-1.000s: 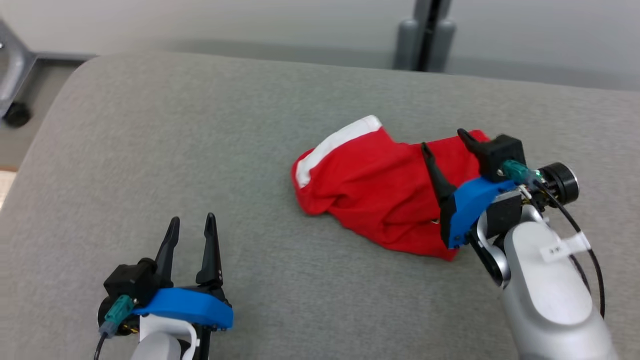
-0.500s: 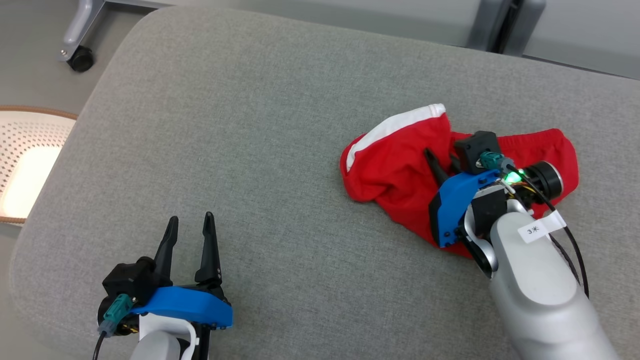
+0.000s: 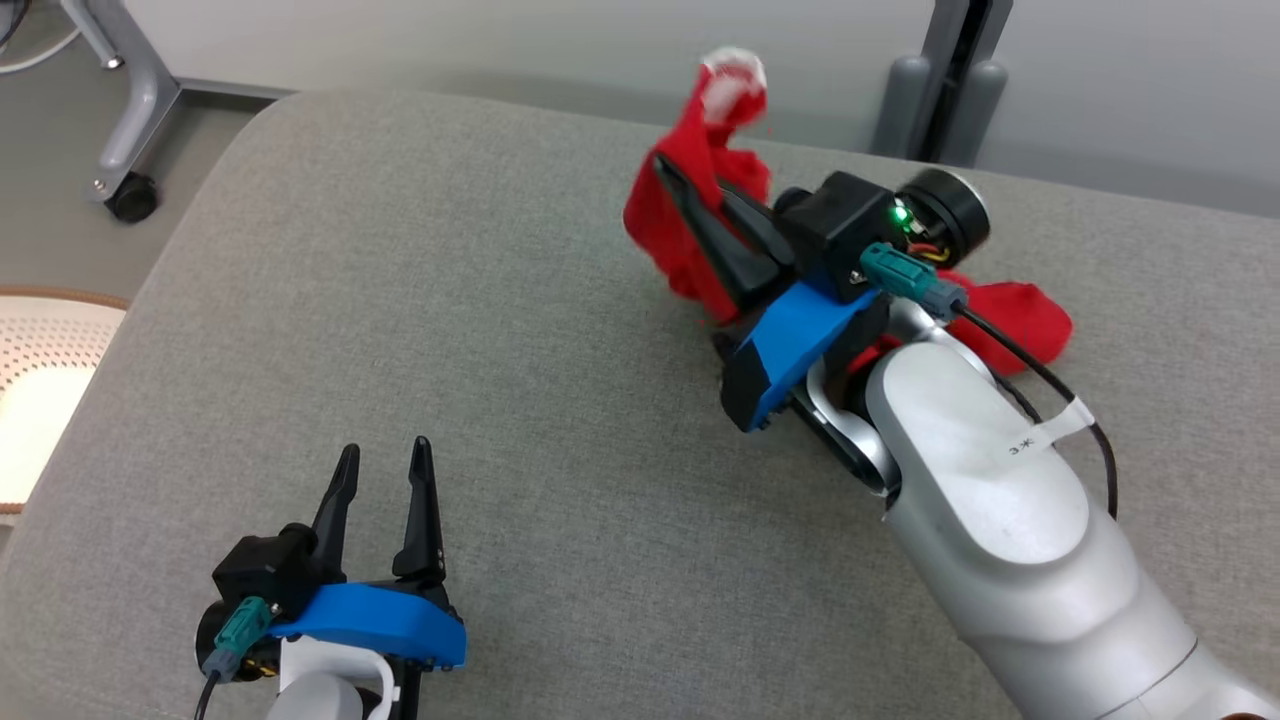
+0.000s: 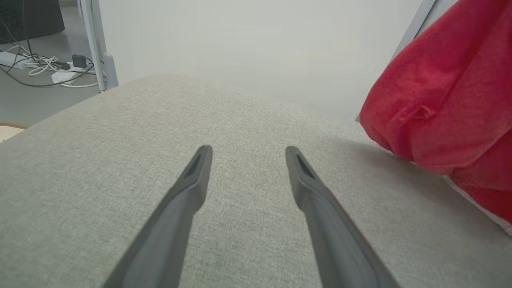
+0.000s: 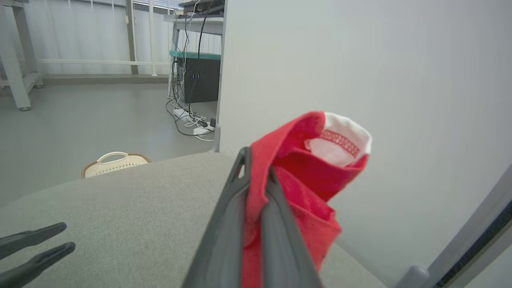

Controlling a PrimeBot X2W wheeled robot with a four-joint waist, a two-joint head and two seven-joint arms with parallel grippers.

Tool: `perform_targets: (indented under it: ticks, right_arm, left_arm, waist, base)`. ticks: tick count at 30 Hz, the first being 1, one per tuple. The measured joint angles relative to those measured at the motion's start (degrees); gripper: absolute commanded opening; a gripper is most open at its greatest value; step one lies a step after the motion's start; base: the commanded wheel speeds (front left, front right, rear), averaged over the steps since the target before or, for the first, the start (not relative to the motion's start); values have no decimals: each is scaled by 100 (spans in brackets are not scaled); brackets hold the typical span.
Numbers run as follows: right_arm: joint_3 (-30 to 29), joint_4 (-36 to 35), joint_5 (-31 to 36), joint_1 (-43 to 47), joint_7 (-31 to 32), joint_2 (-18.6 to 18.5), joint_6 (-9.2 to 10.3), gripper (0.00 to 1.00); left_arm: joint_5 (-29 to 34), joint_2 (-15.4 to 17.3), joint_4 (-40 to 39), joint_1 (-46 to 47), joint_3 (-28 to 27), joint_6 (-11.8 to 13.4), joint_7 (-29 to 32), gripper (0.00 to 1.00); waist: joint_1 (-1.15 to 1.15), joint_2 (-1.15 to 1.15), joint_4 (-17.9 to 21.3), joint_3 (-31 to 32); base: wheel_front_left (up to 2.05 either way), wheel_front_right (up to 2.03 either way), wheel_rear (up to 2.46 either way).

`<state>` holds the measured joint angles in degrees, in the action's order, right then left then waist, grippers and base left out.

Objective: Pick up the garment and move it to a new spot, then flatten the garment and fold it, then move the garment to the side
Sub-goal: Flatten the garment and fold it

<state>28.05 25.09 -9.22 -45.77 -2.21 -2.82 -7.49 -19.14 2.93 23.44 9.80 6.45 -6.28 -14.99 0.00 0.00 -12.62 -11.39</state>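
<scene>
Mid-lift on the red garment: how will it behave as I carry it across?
Likely floppy: the red garment droops around the right hand, with a tail lying on the grey table top. Probably light: a thin pinch holds it up. The tail may drag or swing.

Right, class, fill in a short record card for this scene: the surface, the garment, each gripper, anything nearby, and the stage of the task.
surface: grey table top
garment: red with a white band; one end raised, the other end low on the grey table top
right gripper: shut on the garment, fingers pinching a fold
left gripper: open, holding nothing, over the near side of the grey table top
nearby: pale basket on the floor to the left
stage: garment picked up; not yet flattened or folded
</scene>
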Motion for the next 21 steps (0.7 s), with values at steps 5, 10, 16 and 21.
perform_targets:
  ticks: [5, 10, 16, 21]
  right_arm:
    - [167, -597, -153, 40, -104, 5, -1, 0]
    - [-68, -1220, 98, 1139, -71, 3, -1, 0]
    - [-760, -1644, 699, 2887, 114, -51, 0, 0]
    - [-1806, -1656, 1366, 3583, -130, -118, 0, 0]
  left_arm:
    - [57, 0, -14, -55, -96, 0, 0, 100]
    - [105, 3, -69, -159, -224, 0, 0, 100]
    - [160, 18, -120, -183, -300, -9, 0, 100]
    - [210, 34, -129, -163, -280, -32, 0, 100]
  waist:
    - [0, 0, 139, 110]
    - [0, 0, 394, 144]
    - [0, 0, 804, 153]
    - [0, 0, 1091, 165]
  base:
    - [0, 0, 0]
    - [0, 0, 0]
    - [0, 0, 0]
    - [0, 0, 0]
